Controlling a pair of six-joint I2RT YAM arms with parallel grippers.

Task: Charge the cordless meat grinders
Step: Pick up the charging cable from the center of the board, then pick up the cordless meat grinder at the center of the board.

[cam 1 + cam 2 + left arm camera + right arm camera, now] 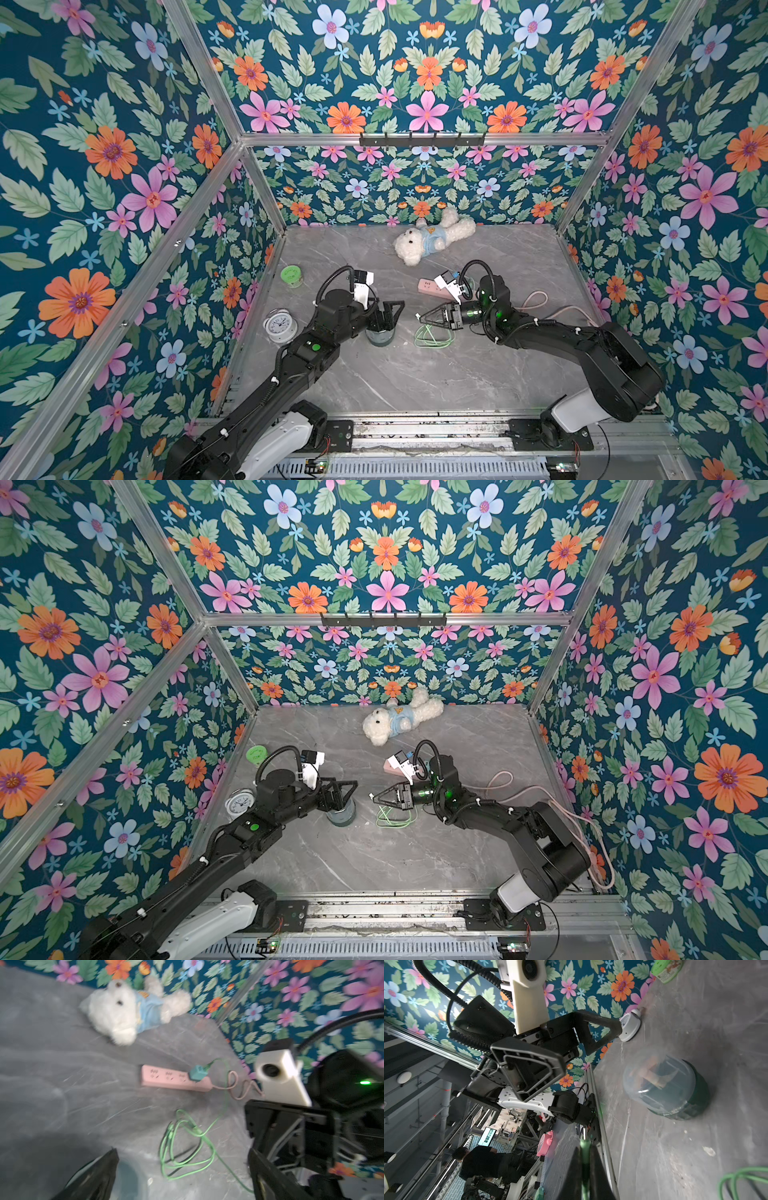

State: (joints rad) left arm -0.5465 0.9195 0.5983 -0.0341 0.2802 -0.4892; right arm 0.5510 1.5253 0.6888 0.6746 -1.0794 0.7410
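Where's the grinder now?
In both top views the grinder stands on the table by the open left tool, between the clock and the green cable.

Built in matte black with jointed links: left arm (291, 365), right arm (582, 345). Mounted on white-shelled base links (282, 436). Routed with ribbed black conduit (332, 276) and white cable ties (274, 380). Lit by green joint indicators (316, 347). Fitted with white wrist camera housings (363, 289). Left gripper (338, 806) tipped with black triangular open-frame fingers (529, 1052).
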